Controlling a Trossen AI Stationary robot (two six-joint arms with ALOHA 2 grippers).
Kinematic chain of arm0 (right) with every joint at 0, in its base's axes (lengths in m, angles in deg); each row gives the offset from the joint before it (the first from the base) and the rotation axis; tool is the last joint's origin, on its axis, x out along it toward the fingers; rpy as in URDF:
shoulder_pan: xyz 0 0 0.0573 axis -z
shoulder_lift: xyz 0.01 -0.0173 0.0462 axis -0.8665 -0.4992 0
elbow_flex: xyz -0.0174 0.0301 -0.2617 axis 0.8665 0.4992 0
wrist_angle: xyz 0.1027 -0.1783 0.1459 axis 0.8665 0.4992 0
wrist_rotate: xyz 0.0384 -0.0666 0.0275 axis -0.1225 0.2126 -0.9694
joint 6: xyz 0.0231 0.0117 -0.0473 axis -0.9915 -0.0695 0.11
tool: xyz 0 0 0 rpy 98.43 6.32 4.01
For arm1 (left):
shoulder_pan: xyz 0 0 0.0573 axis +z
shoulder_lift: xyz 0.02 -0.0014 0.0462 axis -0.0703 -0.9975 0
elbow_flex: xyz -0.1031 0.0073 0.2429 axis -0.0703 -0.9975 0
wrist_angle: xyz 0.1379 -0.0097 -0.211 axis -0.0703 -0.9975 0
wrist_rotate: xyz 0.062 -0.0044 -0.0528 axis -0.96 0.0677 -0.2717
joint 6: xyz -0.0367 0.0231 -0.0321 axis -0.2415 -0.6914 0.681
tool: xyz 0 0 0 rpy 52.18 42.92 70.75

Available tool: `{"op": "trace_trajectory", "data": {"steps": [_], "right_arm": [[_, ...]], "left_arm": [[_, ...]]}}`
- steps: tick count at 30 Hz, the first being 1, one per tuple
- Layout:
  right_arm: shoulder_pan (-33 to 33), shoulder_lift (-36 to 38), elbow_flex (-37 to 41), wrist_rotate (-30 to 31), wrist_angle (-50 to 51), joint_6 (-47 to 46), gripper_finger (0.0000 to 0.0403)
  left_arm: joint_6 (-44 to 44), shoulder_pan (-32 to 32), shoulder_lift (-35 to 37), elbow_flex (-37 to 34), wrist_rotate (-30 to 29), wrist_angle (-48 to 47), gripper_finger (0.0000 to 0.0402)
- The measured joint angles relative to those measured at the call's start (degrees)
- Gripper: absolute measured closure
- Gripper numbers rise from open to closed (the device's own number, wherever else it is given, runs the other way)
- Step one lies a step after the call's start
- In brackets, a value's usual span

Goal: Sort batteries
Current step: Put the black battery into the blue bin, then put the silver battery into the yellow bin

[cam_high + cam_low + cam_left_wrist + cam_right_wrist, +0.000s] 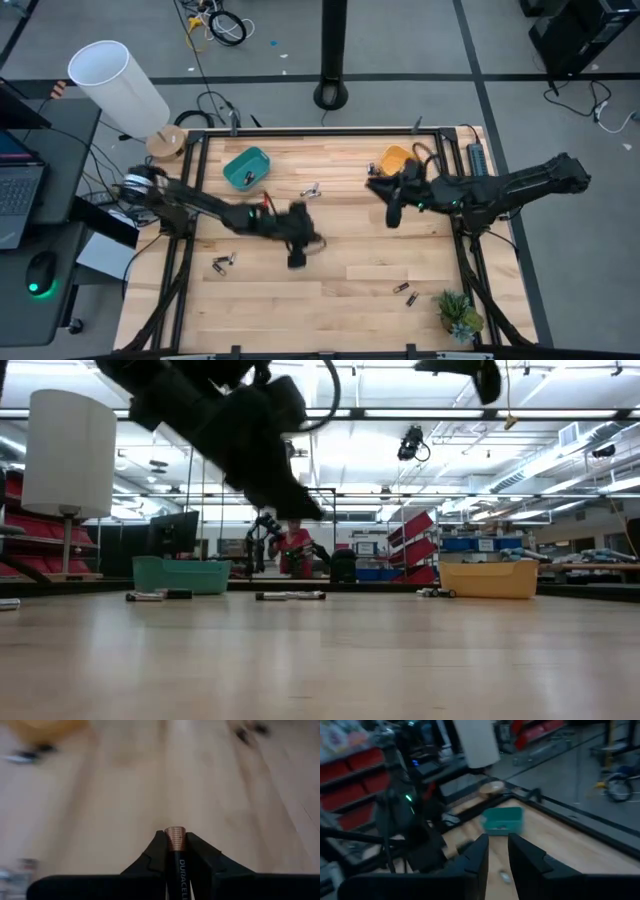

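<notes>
My left gripper [298, 258] hangs above the middle of the table, shut on a black-and-copper Duracell battery [176, 865]. My right gripper [394, 214] hovers high near the orange bin [397, 160]; its fingers [499, 855] stand a narrow gap apart with nothing between them. The teal bin [247, 168] stands by the far edge, left of middle. Loose batteries lie flat on the wood: a few between the bins [310, 190], three near the left edge [222, 263], two toward the near right corner [405, 292]. My left gripper pinches the battery between its two fingers [157, 852]. The battery lies along the fingers, and its copper end [175, 839] sticks out just past the fingertips. In the low view the gripper is well above the wood, so the battery is lifted clear.
A white lamp [115, 80] stands off the far left corner and a small potted plant [458, 312] at the near right corner. A laptop and mouse sit on the desk to the left [20, 190]. Bare wood [350, 260] spreads across the middle and the near side.
</notes>
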Motion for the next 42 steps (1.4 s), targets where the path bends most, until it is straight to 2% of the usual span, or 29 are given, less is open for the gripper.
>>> {"op": "trace_trajectory", "data": {"steps": [5, 8, 12, 14, 17, 20, 23, 27, 30, 33, 37, 39, 42], "right_arm": [[2.90, 5.08, 0.02, -0.02, 8.57, 0.69, 0.0334], [3.69, 6.47, 0.04, -0.29, 11.83, 0.75, 0.0342], [4.35, 6.40, 0.07, -3.10, 12.48, 2.49, 0.0350], [4.60, 5.62, 0.07, -4.57, 12.40, 3.20, 0.0354], [4.84, 4.18, 0.07, -5.73, 12.42, 4.24, 0.0359], [5.39, 2.74, 0.07, -6.52, 12.33, 5.06, 0.0363], [6.09, 1.36, 0.07, -7.87, 11.88, 5.67, 0.0366], [7.38, 0.07, 0.07, -10.64, 10.06, 7.29, 0.0371], [8.97, -0.29, 0.07, -12.31, 8.77, 8.69, 0.0375], [11.14, -0.87, 0.04, -15.96, 6.99, 11.16, 0.0379], [15.26, -5.03, 0.04, -26.21, 4.21, 17.06, 0.0373], [17.38, -8.94, 0.04, -32.06, 1.50, 19.20, 0.0361], [19.32, -16.78, 0.04, -38.29, -4.81, 21.30, 0.0331]], "left_arm": [[-1.45, 9.64, 6.94, 0.00, -1.69, -5.04, 0.0347], [0.76, 16.56, 10.03, 0.02, -5.71, -10.27, 0.0347], [8.46, 26.09, 11.12, 0.04, -13.00, -23.49, 0.0347], [10.79, 30.04, 10.85, 0.00, -13.64, -29.65, 0.0347], [12.81, 33.86, 9.71, 0.02, -15.02, -33.99, 0.0347], [15.36, 36.40, 9.15, 0.03, -15.64, -34.51, 0.0345], [16.33, 38.19, 8.62, 0.09, -11.29, -35.24, 0.0295], [19.54, 38.59, 8.89, 0.09, -10.01, -38.19, 0.0210], [21.13, 38.19, 10.81, 0.64, -9.01, -40.92, 0.0183], [21.30, 35.22, 14.37, 1.61, -8.91, -40.53, 0.0184], [21.55, 26.99, 20.99, 2.60, -10.68, -35.35, 0.0211], [24.89, 21.92, 23.73, 2.78, -13.61, -34.06, 0.0227], [32.92, 13.96, 26.40, 2.80, -20.98, -34.28, 0.0245]]}}
